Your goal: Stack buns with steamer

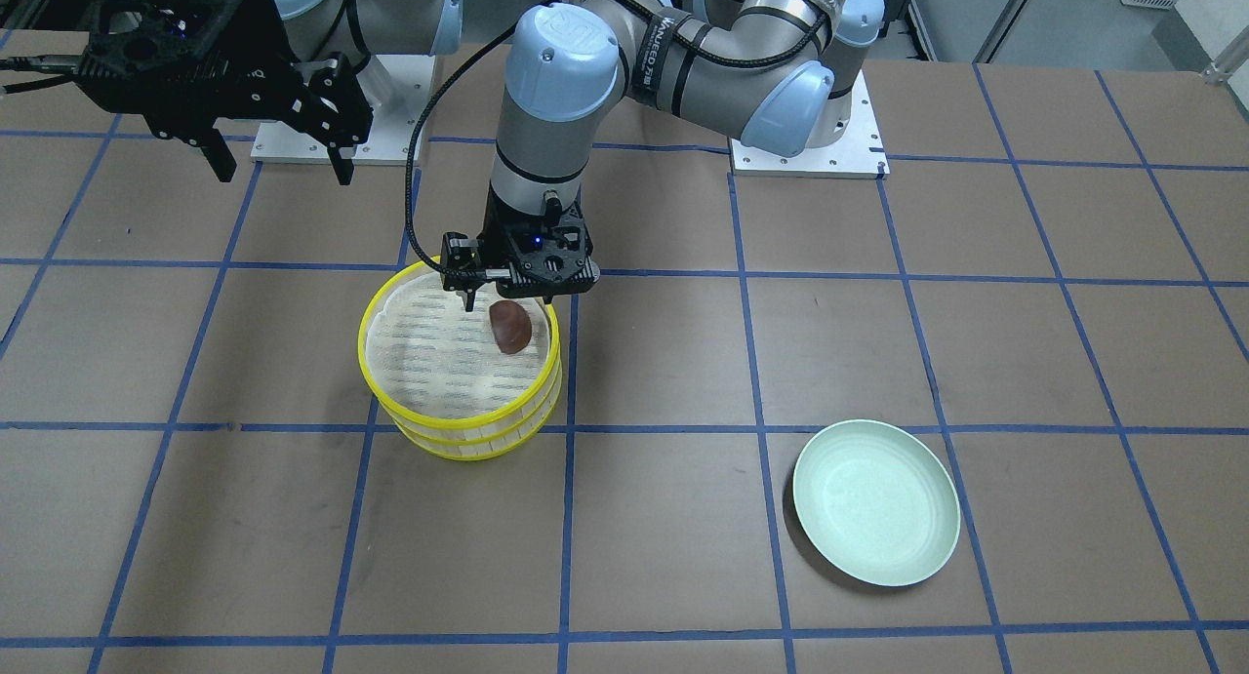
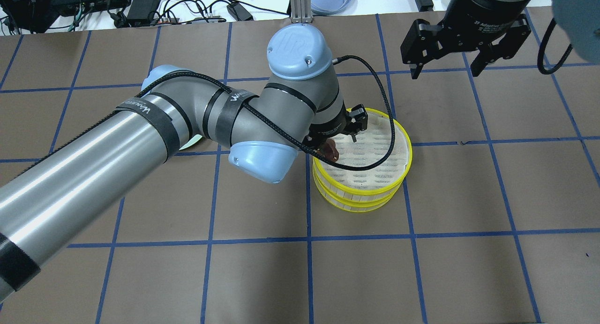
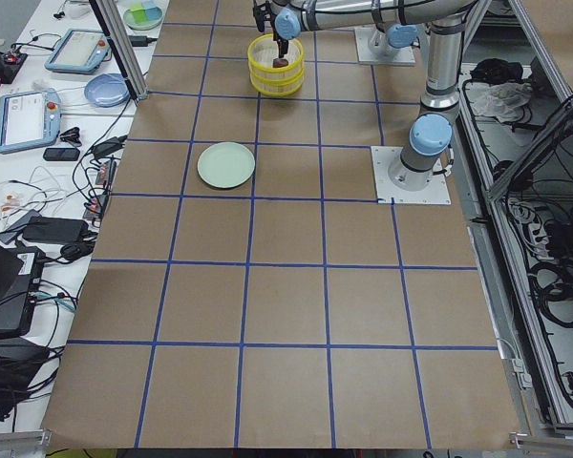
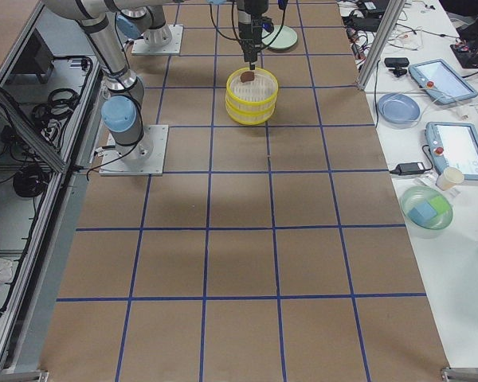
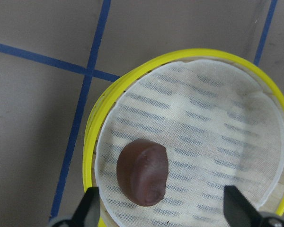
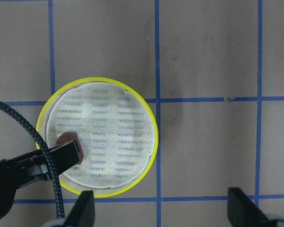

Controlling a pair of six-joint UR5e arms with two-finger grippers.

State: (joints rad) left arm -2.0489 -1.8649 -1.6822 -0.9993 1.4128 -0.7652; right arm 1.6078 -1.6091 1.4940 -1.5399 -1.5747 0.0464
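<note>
The dark reddish-brown bun (image 1: 509, 325) lies on the white cloth inside the top tier of the yellow-rimmed steamer (image 1: 459, 432), near its rim. My left gripper (image 1: 507, 301) hovers just above the bun, open, with its fingers apart on either side of it. In the left wrist view the bun (image 5: 143, 171) lies free between the spread fingertips (image 5: 87, 208). My right gripper (image 1: 283, 172) is open and empty, high above the table and away from the steamer. It also shows in the overhead view (image 2: 445, 73). The cream-white bun is not visible in any view.
The steamer is two stacked tiers (image 2: 361, 192). An empty pale green plate (image 1: 875, 501) lies on the brown table, well apart from the steamer on my left side. My left arm (image 2: 140, 127) stretches across the table above it.
</note>
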